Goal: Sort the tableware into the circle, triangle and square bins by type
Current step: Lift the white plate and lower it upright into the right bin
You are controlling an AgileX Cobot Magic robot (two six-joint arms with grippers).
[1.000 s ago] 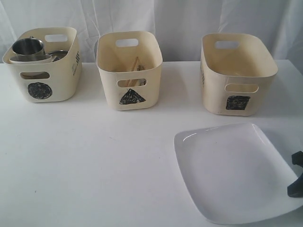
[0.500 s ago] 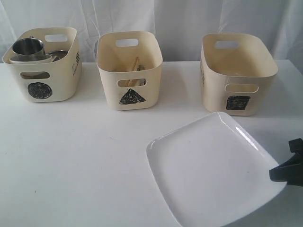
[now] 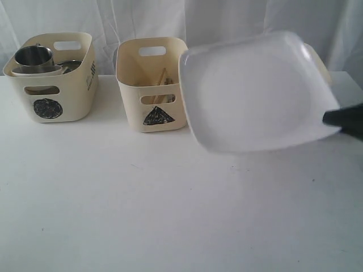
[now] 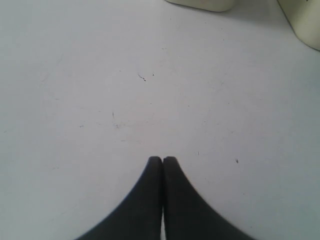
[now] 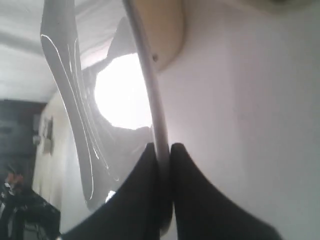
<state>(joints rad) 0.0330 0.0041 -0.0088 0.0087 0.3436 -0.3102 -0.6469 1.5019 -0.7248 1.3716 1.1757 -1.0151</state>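
Raised off the table (image 3: pixel 142 198) since half a second ago, the plate (image 3: pixel 255 93) now hangs in the air in front of the square bin (image 3: pixel 319 61). The right claw (image 3: pixel 342 119) is clamped on its rim at the right edge, one finger on each face. The plate stands steeply tilted, hollow face toward the exterior camera, top edge rising to the right. It hides nearly all of the square bin and overlaps the triangle bin (image 3: pixel 150 79). The claw is cut off by the frame edge. The left claw (image 4: pixel 162 160) is pressed together over bare table.
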